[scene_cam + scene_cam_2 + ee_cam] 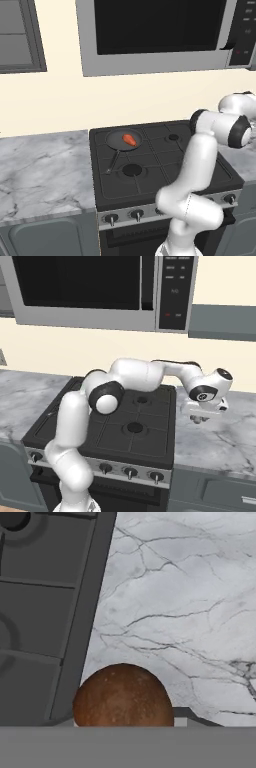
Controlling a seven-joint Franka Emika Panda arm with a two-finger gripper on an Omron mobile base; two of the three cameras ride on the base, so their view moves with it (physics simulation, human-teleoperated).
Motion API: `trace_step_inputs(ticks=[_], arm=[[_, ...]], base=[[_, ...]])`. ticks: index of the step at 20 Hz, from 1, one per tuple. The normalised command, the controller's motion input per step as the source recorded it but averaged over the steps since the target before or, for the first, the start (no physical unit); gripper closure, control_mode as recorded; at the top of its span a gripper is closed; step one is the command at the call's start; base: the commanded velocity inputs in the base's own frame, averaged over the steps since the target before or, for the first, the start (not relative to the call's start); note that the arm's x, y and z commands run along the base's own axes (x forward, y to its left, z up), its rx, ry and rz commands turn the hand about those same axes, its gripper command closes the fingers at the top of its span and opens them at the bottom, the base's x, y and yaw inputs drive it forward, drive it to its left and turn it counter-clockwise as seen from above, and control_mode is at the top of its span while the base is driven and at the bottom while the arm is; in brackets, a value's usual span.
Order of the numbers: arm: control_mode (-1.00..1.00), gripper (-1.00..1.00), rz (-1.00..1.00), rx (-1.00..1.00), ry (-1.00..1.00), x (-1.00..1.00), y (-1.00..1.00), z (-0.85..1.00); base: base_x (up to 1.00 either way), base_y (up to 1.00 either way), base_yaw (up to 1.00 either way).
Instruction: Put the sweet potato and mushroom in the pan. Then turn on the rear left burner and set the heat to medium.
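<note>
The sweet potato point(130, 140) lies orange-red inside the dark round pan point(116, 142), which stands on the stove's rear left burner with its thin handle point(112, 164) pointing toward the front. My gripper point(201, 419) hangs low over the marble counter just right of the stove. In the hand view the mushroom point(123, 694) shows its round brown cap right at the gripper point(124, 722), filling the gap between the fingers; the jaws are closed against it. The stem is hidden under the cap.
The black stove point(125, 428) has a row of knobs point(130, 472) along its front. A microwave point(160, 30) hangs above it. Marble counter runs on the left point(40, 170) and on the right point(215, 441). The stove's edge point(87, 627) lies close beside the mushroom.
</note>
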Motion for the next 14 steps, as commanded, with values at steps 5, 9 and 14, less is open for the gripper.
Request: trace_step_inputs(ticks=[5, 9, 14], arm=[[-1.00, 1.00, 0.02, -0.11, 0.07, -0.01, 1.00, 0.30], [-1.00, 1.00, 0.00, -0.01, 0.00, -0.10, 1.00, 0.00], [-1.00, 1.00, 0.00, 0.00, 0.00, -0.01, 1.00, 0.07]], base=[[0.00, 0.00, 0.00], [0.00, 0.00, 0.00], [0.00, 0.00, 0.00]])
